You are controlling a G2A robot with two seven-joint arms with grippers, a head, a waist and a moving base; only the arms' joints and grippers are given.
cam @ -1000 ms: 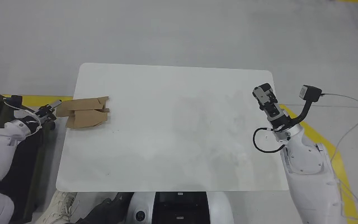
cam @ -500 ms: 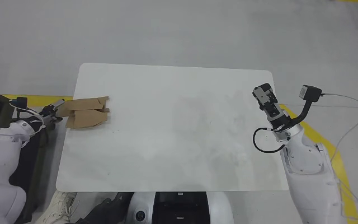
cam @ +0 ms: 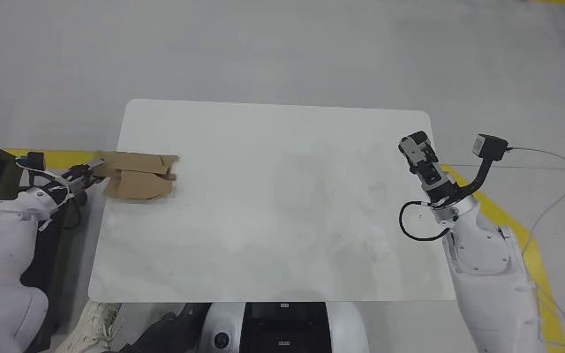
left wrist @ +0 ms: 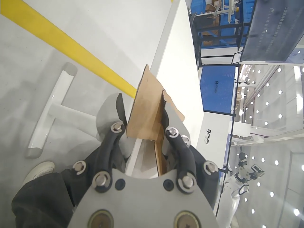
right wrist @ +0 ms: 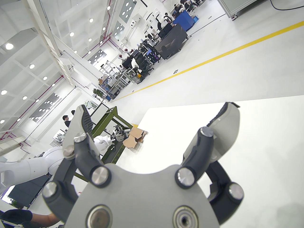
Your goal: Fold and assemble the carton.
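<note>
One flattened carton (cam: 139, 176) is between the left gripper's fingers (still closing on its edge) at the table's (cam: 282, 256) left side; the right gripper (cam: 417, 146) is being held wide open, empty.

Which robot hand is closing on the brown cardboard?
The left gripper, at the table's left edge, is closing on the flat carton. The right gripper, at the opposite side, is open and empty.

Left gripper (left wrist: 142, 110) still closing; right gripper (right wrist: 155, 106) spread wide, well away from it.
</note>
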